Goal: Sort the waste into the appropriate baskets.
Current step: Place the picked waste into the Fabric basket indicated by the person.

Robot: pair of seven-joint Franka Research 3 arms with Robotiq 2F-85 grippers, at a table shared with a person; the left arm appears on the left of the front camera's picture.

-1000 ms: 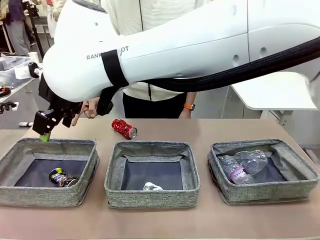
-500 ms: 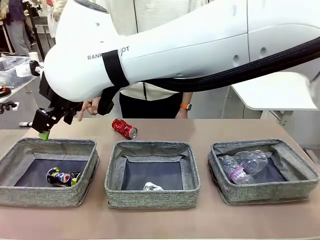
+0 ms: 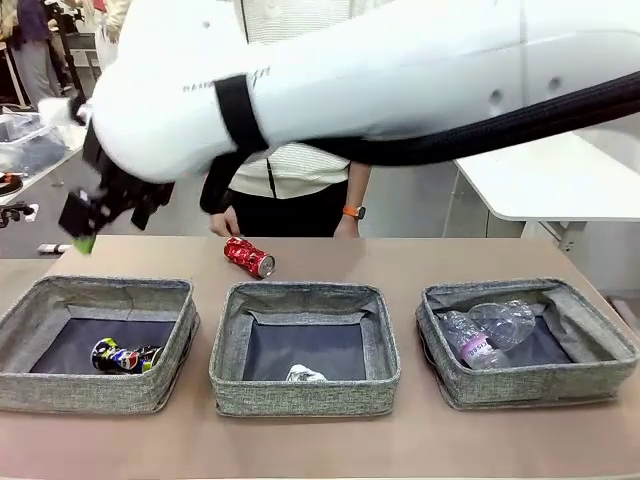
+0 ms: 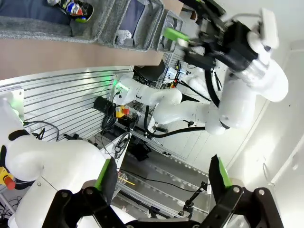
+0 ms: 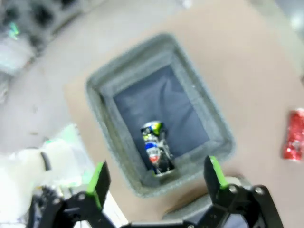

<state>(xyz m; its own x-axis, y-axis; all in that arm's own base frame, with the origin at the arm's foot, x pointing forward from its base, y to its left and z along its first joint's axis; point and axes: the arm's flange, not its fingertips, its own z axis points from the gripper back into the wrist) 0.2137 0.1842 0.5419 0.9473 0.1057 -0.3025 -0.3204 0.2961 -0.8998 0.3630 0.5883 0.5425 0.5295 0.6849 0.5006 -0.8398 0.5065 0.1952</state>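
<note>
Red can [image 3: 248, 256] lies behind the baskets [image 3: 303, 390]; both jaws apparently spread, empty.

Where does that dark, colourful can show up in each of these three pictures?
Front view: dark can lies on its side in the left basket, lower left.
Left wrist view: top left corner, in a basket along the top edge.
Right wrist view: near the middle, inside the basket below the open right gripper.
Shared landmark: the grey basket holding it.

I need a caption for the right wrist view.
Open right tool above left basket holding the dark can.
</note>
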